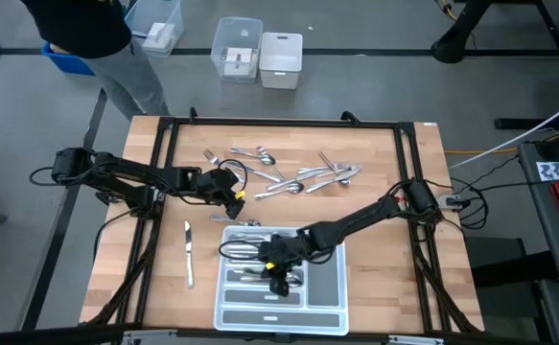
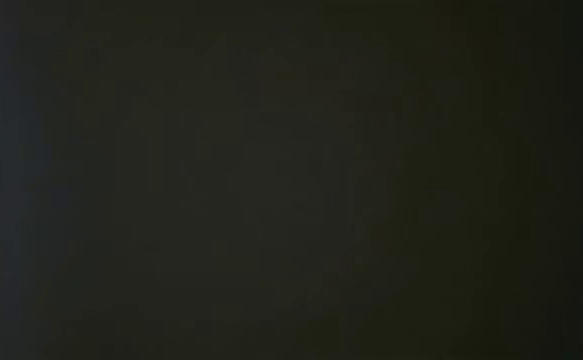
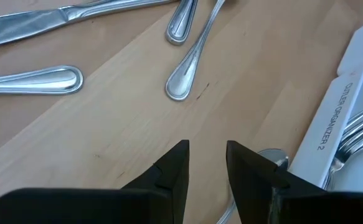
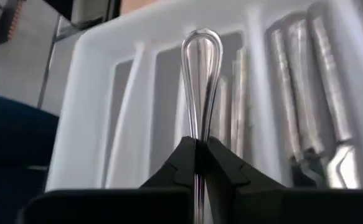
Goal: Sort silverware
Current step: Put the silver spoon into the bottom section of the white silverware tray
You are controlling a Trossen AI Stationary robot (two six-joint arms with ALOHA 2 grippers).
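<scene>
Loose silverware (image 1: 298, 177) lies scattered on the far half of the wooden table, and more pieces (image 1: 250, 251) lie in the white tray (image 1: 279, 321). One knife (image 1: 189, 254) rests flat to the tray's left. My left gripper (image 1: 235, 196) hovers open just beyond the tray's far-left corner; its wrist view (image 3: 206, 163) shows bare wood between the fingers and handles (image 3: 184, 78) farther on. My right gripper (image 1: 277, 278) is over the tray's middle, shut on a slim piece of silverware (image 4: 201, 68). The low view is dark. My right gripper pinches a slim silverware piece by its narrow shaft (image 4: 198, 134) between the two fingertips (image 4: 182, 158). The rounded handle end (image 4: 201, 43) sticks out past the fingers over the tray's compartments. The piece's other end is hidden behind the gripper.
The tray's rim (image 3: 330, 118) stands close beside my left gripper, with a spoon lying beside it. Clear bins (image 1: 260, 53) and a person (image 1: 87, 29) are on the floor beyond the far edge. Bare wood shows at the table's near left (image 1: 126, 278).
</scene>
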